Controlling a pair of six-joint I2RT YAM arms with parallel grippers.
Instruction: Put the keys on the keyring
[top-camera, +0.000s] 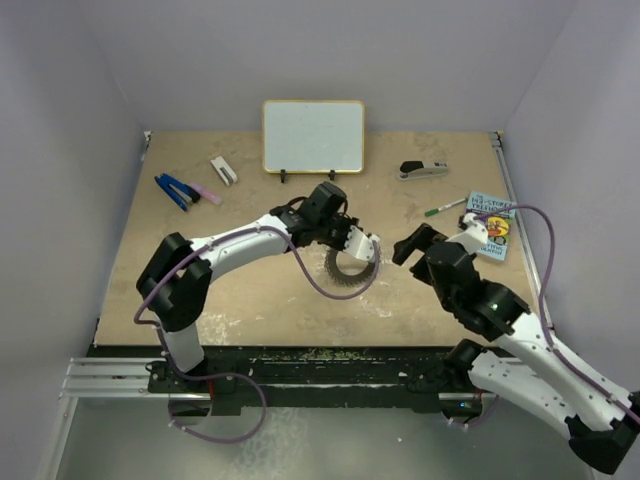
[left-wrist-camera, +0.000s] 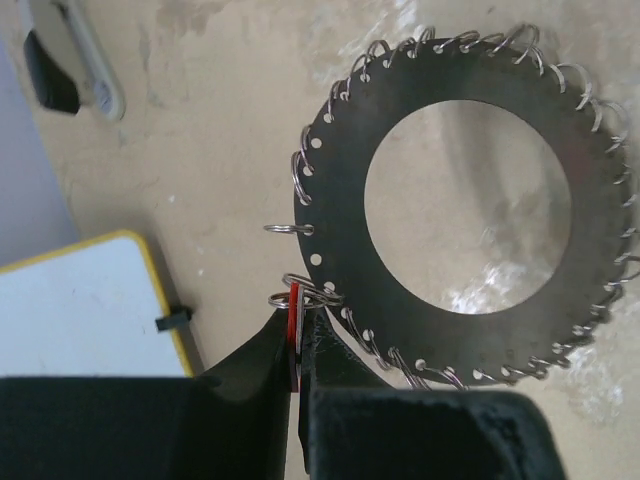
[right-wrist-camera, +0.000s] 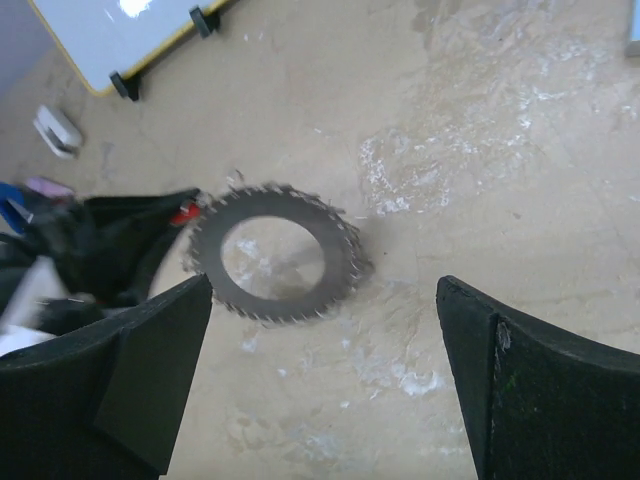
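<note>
Central in the view of the tan desk (top-camera: 230, 300), between the two arms, is the large flat grey metal keyring (top-camera: 340, 272), a disc with a wide round hole. It is right by the left tool's closed fingertips. Whether it rests fully on the desk, is tipped up on one side or is held clear of the desk cannot be told. Being round, the keyring (left-wrist-camera: 335, 170) has no long axis. Small silver split rings (left-wrist-camera: 290, 229) stand out all round its rim.

- Right tool (top-camera: 415, 240): the jaws stand wide apart with nothing between them and touch nothing. It hovers near the keyring (right-wrist-camera: 342, 255) on the side away from the left tool. In the right wrist view (right-wrist-camera: 325, 300) the bare desk shows between its two black fingers (right-wrist-camera: 150, 370).
- Left tool (left-wrist-camera: 296, 345): the jaws are closed down to a sliver, pinching the small key with a red plastic head (left-wrist-camera: 294, 330).
- Key: seen edge-on as a thin red strip. Its long axis runs in line with the left tool's fingers (left-wrist-camera: 250, 360), and its free end points at the keyring's rim, where it meets a cluster of split rings. The blade is hidden. The right wrist view shows only a red speck of the key (right-wrist-camera: 183, 212) at the rim.
</note>
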